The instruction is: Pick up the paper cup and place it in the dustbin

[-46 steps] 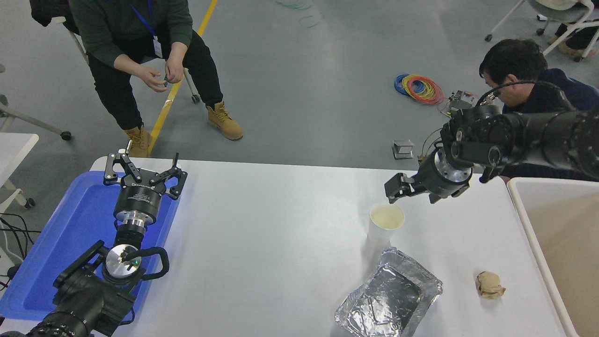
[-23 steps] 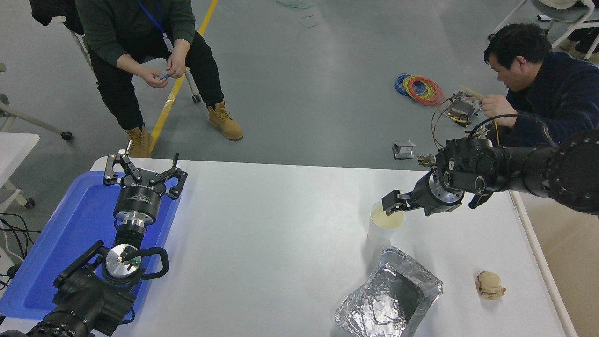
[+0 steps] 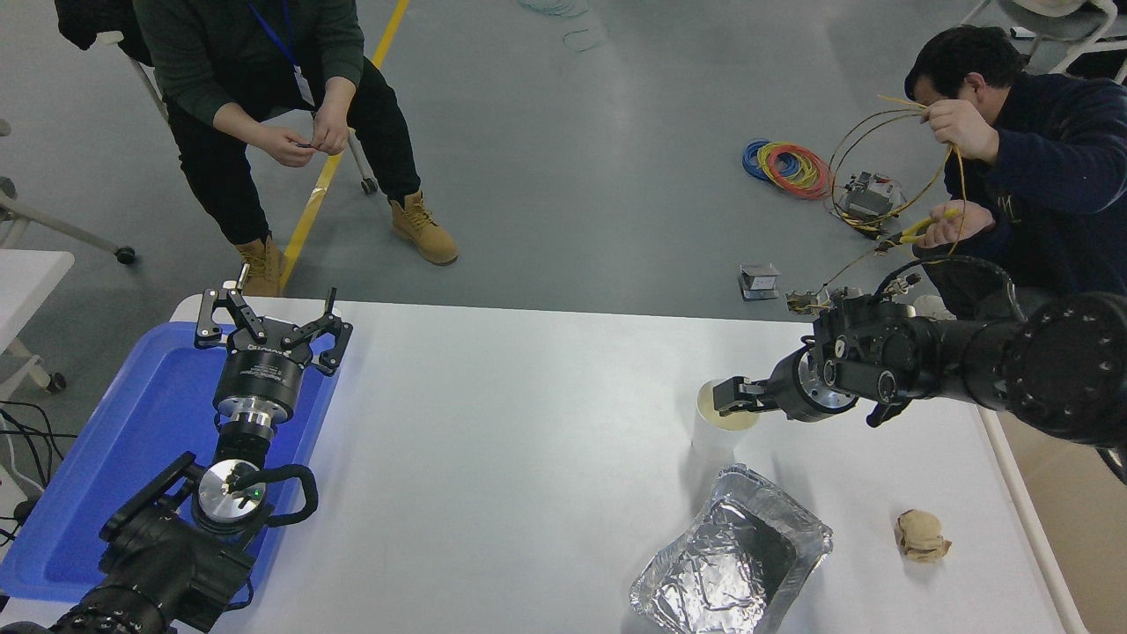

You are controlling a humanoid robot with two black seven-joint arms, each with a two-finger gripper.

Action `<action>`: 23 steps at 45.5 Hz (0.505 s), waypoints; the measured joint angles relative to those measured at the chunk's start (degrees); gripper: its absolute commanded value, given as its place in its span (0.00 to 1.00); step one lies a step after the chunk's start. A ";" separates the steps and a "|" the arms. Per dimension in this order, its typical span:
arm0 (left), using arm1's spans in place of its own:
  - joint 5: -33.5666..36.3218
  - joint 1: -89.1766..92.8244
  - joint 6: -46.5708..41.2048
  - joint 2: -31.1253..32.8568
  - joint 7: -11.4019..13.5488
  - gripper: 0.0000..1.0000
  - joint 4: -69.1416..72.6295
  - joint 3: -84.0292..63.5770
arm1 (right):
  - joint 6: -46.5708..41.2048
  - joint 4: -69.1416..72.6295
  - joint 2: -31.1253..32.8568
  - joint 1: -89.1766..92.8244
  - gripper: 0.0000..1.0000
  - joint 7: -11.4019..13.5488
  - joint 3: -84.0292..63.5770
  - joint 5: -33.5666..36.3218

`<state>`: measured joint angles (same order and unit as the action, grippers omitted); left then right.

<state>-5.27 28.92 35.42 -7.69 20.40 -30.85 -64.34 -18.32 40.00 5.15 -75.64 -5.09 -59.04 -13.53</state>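
The small white paper cup (image 3: pixel 710 438) stands upright on the white table (image 3: pixel 511 414), right of the middle. My right gripper (image 3: pixel 727 395) reaches in from the right, pointing steeply down, and its tip sits over the cup's rim and cream inside. The frame does not show how it stands on the cup. The dustbin (image 3: pixel 1024 506), with a white rim and beige inside, stands at the table's right edge, partly behind my right arm. My left gripper (image 3: pixel 269 322) is open and parked over the blue tray (image 3: pixel 132 440) at the lower left.
A crumpled silver foil tray (image 3: pixel 731 555) lies just in front of the cup. A crumpled brown paper ball (image 3: pixel 920 535) lies to its right. One person sits beyond the table's far left, another crouches with wires at the far right.
My right gripper has come down from above the cup onto its rim. The cup has not moved. The person at the right has raised a yellow wire.
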 measured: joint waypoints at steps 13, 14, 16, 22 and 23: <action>0.00 0.00 0.00 0.01 0.00 1.00 0.00 0.00 | 1.02 -0.40 -0.64 0.59 0.00 -1.20 -0.41 -0.88; 0.00 0.00 0.00 0.01 0.00 1.00 0.00 0.00 | 1.08 -0.41 -0.68 0.59 0.00 -1.43 -0.43 -1.04; 0.00 0.00 0.00 0.01 0.00 1.00 0.00 0.00 | 1.25 -0.44 -0.77 0.59 0.00 -2.10 -0.47 -1.56; 0.00 0.00 0.00 0.01 0.00 1.00 0.00 0.00 | 1.72 -0.48 -0.96 0.47 0.00 -3.74 -0.55 -2.99; 0.00 0.00 0.00 0.01 0.00 1.00 0.00 0.00 | 1.77 -0.49 -0.98 0.41 0.00 -3.90 -0.56 -3.12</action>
<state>-5.27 28.92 35.42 -7.68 20.40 -30.85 -64.34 -16.54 39.51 4.17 -75.23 -8.99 -59.60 -16.65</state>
